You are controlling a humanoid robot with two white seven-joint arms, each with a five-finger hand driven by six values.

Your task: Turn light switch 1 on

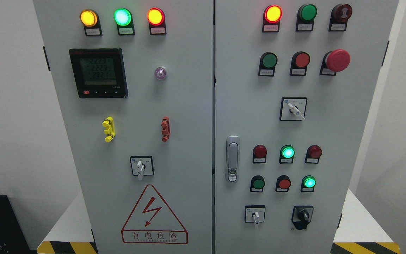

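Nothing of the task looks begun: neither hand is in view, so their state cannot be told, and which control is light switch 1 cannot be read from the small labels. The tall grey steel cabinet [189,106] has two doors. Left of its silver door latch [232,158] sit one black digital meter [98,73], one red-bordered warning triangle [154,217], three lit lamps and one white-handled rotary switch [141,165]. Right of the latch are two more such switches, one black-handled selector [302,216], one red mushroom stop button [337,60], and rows of round lamps and buttons.
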